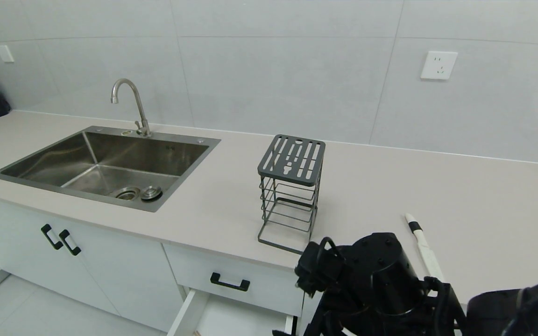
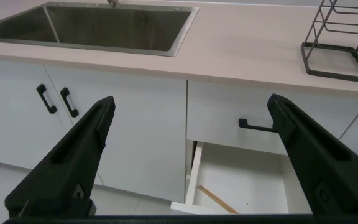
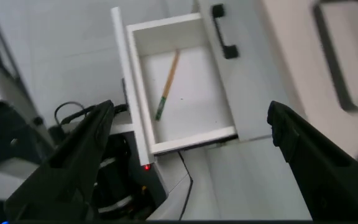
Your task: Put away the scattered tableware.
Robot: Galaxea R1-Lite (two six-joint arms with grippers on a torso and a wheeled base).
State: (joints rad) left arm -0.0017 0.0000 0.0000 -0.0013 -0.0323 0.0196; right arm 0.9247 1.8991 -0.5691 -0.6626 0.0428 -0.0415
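A long white utensil with a black band (image 1: 421, 244) lies on the counter, right of a dark wire rack (image 1: 290, 192). Below the counter edge a white drawer (image 1: 213, 322) stands pulled out. Inside it lies one wooden chopstick with a green end (image 3: 166, 86), which also appears as a thin stick (image 2: 216, 200) in the left wrist view. My left gripper (image 2: 191, 162) is open and empty, in front of the cabinet and facing the drawer (image 2: 247, 180). Above the drawer (image 3: 197, 99) hangs my right gripper (image 3: 188, 155), open with nothing between its fingers.
A steel sink (image 1: 26, 175) with a faucet (image 1: 131, 105) is set into the counter's left part. Cabinet doors with black handles (image 1: 61, 240) lie below it. A closed drawer with a black handle (image 1: 230, 282) sits above the open one. A socket (image 1: 438, 65) is on the wall.
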